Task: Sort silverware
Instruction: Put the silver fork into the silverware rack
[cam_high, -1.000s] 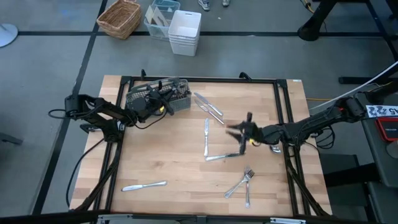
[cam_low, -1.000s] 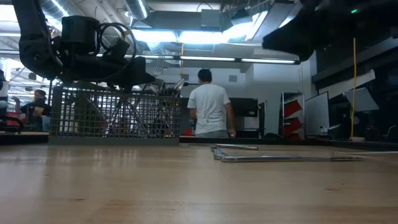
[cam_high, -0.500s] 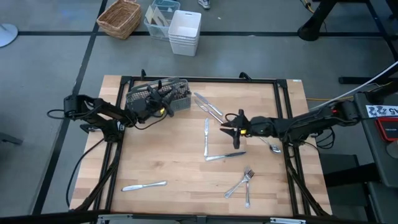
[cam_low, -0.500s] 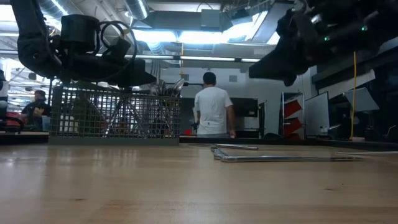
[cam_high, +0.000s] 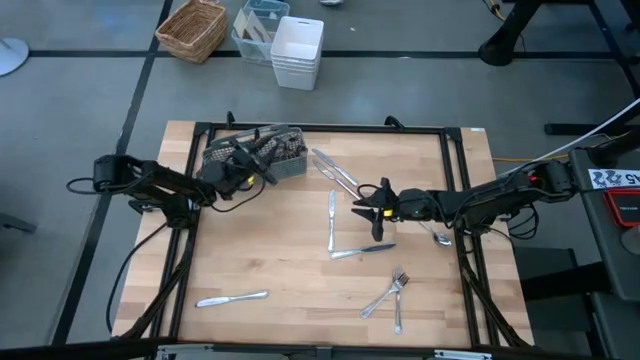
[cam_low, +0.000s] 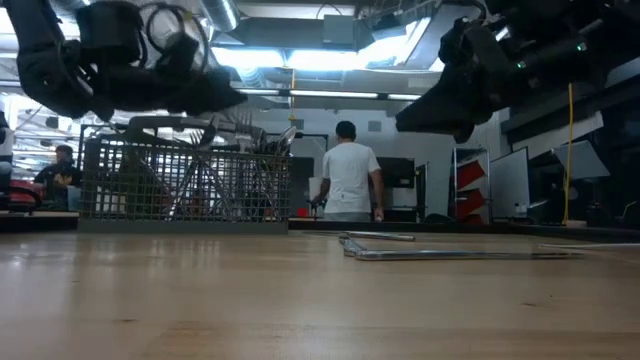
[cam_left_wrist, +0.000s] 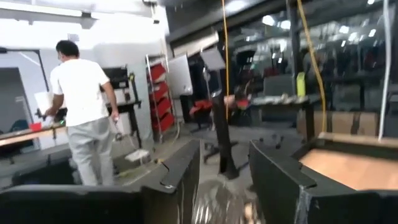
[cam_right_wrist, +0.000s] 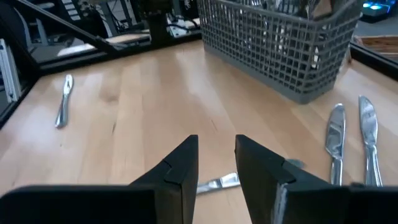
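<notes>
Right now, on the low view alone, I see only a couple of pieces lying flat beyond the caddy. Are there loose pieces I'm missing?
Observer: Yes. From above, one knife lies alone near the table's corner at the high view's lower left.
Operator: Is the right gripper carrying anything?
Observer: No. Its wrist view shows the right gripper open and empty, above the end of another knife.
Operator: And where is the left gripper?
Observer: From above, the left gripper is over the grey mesh caddy, at the table's upper left in that view.
</notes>
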